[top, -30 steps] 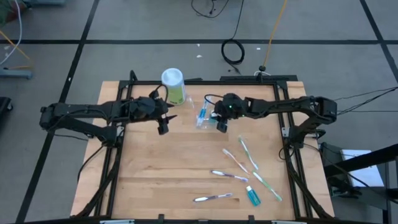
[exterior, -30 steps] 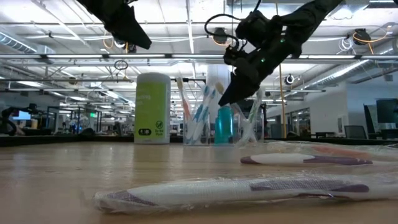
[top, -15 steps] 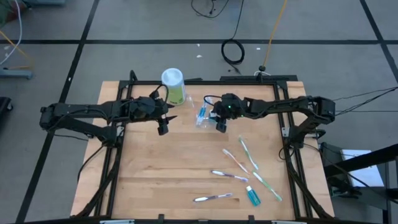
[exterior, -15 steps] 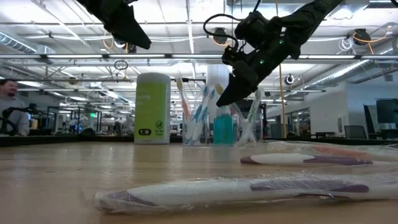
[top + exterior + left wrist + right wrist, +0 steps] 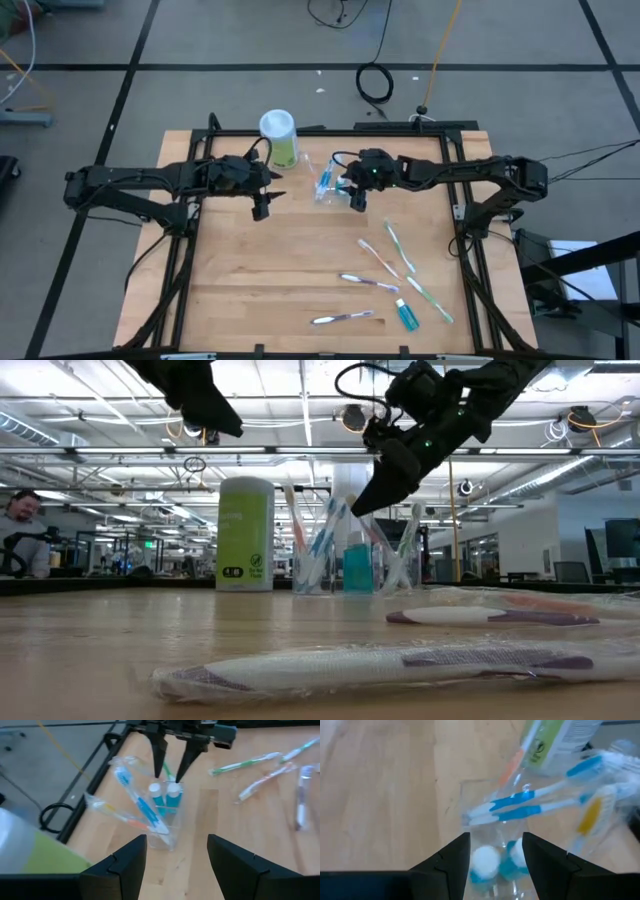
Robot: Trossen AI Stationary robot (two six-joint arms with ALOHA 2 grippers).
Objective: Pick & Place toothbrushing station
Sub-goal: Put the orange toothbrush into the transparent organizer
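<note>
Cup (image 5: 328, 186) stands upper centre of worktop (image 5: 280, 290), two tubes inside. Right tool (image 5: 358, 201) hangs just above it, fingers apart, empty. Next tube (image 5: 407, 315) lies lower right, nearer right arm.

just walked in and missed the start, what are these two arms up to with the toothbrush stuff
The right hand hangs open just above the clear cup, which already holds wrapped toothbrushes and two blue white-capped tubes. The left hand waits open in the air beside the cup, near the green canister. More wrapped toothbrushes and one more tube lie on the table nearer the front, not yet collected.
</note>
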